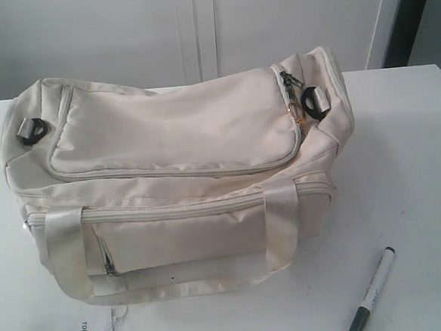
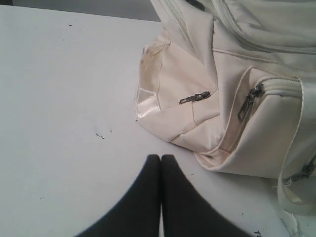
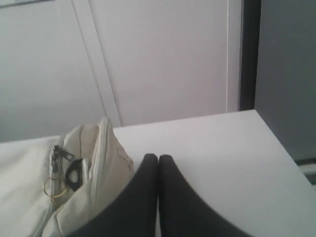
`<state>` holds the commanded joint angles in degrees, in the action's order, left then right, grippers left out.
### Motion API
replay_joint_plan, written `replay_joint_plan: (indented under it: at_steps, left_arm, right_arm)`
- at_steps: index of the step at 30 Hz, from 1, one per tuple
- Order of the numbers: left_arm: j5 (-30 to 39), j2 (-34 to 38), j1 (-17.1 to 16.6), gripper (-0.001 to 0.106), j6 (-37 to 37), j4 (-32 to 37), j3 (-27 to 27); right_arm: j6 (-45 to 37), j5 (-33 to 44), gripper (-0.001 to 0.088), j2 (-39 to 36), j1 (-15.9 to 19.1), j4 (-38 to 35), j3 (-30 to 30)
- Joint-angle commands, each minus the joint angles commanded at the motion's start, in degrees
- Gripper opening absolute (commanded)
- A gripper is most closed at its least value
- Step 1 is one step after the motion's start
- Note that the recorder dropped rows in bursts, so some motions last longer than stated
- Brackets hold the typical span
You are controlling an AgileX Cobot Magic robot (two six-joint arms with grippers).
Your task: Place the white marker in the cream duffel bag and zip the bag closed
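On the white desk (image 1: 410, 167) sits the bag (image 1: 173, 138), top flap down. Marker (image 1: 372, 291) lies near the bag's handle side, not touching it. Left hand (image 2: 160, 162) and right hand (image 3: 158, 160), fingers pressed together, empty, beside the bag's ends.

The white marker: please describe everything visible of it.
The white marker is a slim pen: white barrel with dark printing, dark cap at the end nearer the camera, small dark tip at the other. It lies flat, slanted, on the white table, right of the cream duffel bag, touching nothing else.
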<state>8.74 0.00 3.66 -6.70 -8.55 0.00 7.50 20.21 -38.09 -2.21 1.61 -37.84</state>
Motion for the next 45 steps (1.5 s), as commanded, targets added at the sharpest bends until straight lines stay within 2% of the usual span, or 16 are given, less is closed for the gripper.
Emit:
replay_joint_plan:
  at_steps: [3, 10, 13, 18, 21, 24, 29, 31, 36, 45]
  left_arm:
    - [0.0, 0.0, 0.0, 0.0, 0.0, 0.0, 0.0]
    - [-0.11, 0.0, 0.0, 0.0, 0.0, 0.0, 0.0]
    - [-0.11, 0.0, 0.0, 0.0, 0.0, 0.0, 0.0]
    - [-0.11, 0.0, 0.0, 0.0, 0.0, 0.0, 0.0]
    - [-0.11, 0.0, 0.0, 0.0, 0.0, 0.0, 0.0]
    - [-0.11, 0.0, 0.0, 0.0, -0.27, 0.0, 0.0]
    - [0.01, 0.0, 0.0, 0.0, -0.63, 0.0, 0.0]
    - [0.01, 0.0, 0.0, 0.0, -0.63, 0.0, 0.0]
    - [0.01, 0.0, 0.0, 0.0, -1.51, 0.0, 0.0]
    - [0.01, 0.0, 0.0, 0.0, -2.74, 0.0, 0.0]
  right_arm:
    - [-6.66, 4.7, 0.0, -4.69, 0.0, -4.66, -3.45]
    - [-23.08, 16.32, 0.0, -15.69, 0.0, -21.07, -12.49]
    - [-25.66, 18.85, 0.0, -20.35, 0.0, -24.43, -15.91]
    - [-26.07, 21.09, 0.0011, -26.35, 0.0, -25.79, -20.84]
    - [-28.5, 22.66, 0.0105, -29.6, 0.0, -28.67, -23.38]
    - [-30.16, 22.5, 0.0257, -33.04, 0.0, -31.11, -25.74]
    - [-31.91, 21.8, 0.0594, -38.78, 0.0, -32.26, -29.46]
    - [-31.91, 21.8, 0.0681, -41.21, 0.0, -32.26, -30.83]
    - [-31.91, 20.0, 0.0695, -46.6, 0.0, -32.26, -33.63]
    - [-31.81, 19.43, 0.0668, -55.46, 0.0, -33.34, -40.33]
